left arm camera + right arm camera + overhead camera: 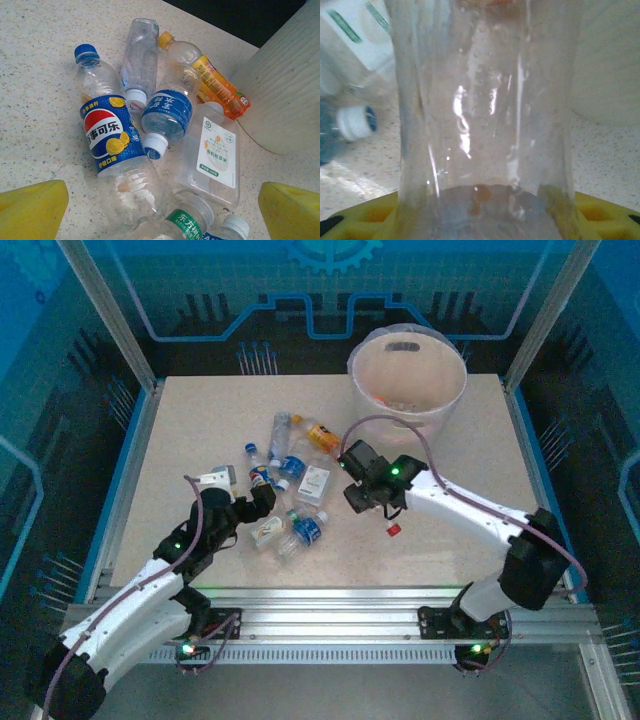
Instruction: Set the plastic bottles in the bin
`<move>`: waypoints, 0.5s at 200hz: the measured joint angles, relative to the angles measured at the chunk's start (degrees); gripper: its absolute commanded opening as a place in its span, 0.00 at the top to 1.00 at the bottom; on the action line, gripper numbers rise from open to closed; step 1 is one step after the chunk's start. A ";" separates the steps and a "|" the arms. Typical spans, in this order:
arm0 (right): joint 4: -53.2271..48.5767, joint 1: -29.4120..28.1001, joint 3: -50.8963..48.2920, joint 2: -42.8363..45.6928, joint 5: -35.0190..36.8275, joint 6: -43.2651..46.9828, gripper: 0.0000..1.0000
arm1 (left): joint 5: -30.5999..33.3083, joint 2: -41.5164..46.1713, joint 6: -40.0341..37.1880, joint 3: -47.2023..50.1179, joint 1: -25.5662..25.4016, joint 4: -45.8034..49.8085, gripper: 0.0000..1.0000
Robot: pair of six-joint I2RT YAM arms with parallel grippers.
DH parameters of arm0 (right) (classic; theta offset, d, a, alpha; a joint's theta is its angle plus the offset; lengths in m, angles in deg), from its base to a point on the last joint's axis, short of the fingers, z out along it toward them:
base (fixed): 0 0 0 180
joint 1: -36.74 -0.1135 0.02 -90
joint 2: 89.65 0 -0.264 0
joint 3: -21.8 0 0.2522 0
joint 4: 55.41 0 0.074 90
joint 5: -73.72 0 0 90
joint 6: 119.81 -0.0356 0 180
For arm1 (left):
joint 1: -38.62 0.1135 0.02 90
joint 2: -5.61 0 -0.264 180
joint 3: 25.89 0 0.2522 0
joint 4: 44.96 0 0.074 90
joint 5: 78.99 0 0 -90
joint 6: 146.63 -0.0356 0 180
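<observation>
The clear bottle [485,115] sits between the right gripper's [358,498] fingers, hiding their tips (squeezed or merely framed, I cannot tell), near the one bin [445,405]. Seven more bottles [112,135] lie before the wide-open left gripper [161,195], two cut off at the bottom edge.

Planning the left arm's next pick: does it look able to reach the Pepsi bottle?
Likely yes: the open left gripper faces the Pepsi bottle, bare table on one side; the blue-labelled water bottle close on the other side may crowd a finger.
</observation>
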 measured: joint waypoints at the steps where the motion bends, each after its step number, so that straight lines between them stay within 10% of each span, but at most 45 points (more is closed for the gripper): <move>1: -0.09 -0.02 0.09 0.15 -0.04 0.04 0.59 | 0.00 0.00 0.02 0.00 0.02 -0.02 0.01; 100: 5.46 4.79 21.51 7.45 -0.28 14.14 0.64 | 0.00 0.00 0.09 0.00 0.11 0.00 0.01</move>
